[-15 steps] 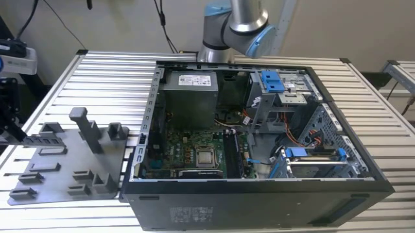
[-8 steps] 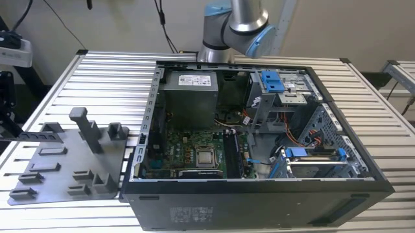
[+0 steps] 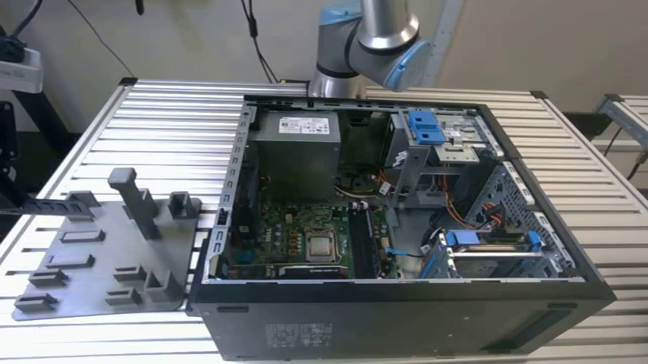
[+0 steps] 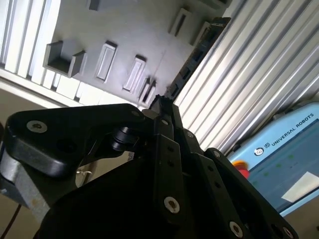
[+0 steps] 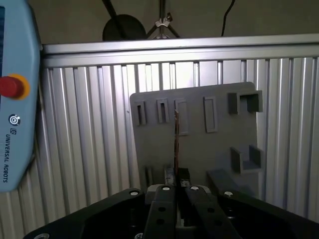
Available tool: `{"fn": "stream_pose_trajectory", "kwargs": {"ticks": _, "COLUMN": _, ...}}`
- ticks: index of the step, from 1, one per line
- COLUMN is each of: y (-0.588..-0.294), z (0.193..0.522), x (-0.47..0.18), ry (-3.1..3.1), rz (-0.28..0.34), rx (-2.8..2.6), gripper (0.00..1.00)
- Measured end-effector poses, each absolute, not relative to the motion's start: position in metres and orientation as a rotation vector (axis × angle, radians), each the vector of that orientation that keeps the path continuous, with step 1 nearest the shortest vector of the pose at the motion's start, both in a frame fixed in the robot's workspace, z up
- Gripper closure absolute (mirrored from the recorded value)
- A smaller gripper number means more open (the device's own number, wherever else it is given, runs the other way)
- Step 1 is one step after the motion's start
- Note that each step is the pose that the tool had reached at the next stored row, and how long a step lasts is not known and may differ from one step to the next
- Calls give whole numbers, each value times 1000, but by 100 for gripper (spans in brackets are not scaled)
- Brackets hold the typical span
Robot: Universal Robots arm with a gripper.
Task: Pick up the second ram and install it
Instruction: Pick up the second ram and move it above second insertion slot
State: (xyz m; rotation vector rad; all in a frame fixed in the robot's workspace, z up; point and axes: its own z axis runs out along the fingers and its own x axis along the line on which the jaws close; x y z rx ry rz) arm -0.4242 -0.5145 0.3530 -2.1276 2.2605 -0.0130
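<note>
The tool (image 5: 177, 185) is clamped on one end of the ram (image 5: 176, 142), which juts edge-on past its fingertips toward the plate (image 5: 219, 149), likely leaving the rest free for seating.

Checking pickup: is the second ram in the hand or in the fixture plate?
In the hand. Both wrist views show the second ram jutting from the shut hand, the fixture plate lying far behind it.
</note>
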Motion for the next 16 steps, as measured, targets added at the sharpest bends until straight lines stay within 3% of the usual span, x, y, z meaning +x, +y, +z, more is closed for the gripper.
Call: {"fn": "stream_pose_trajectory", "kwargs": {"ticks": 16, "y": -514, "z": 379, "x": -425, "ry": 2267, "rz": -14, "rx": -2120, "gripper": 86}}
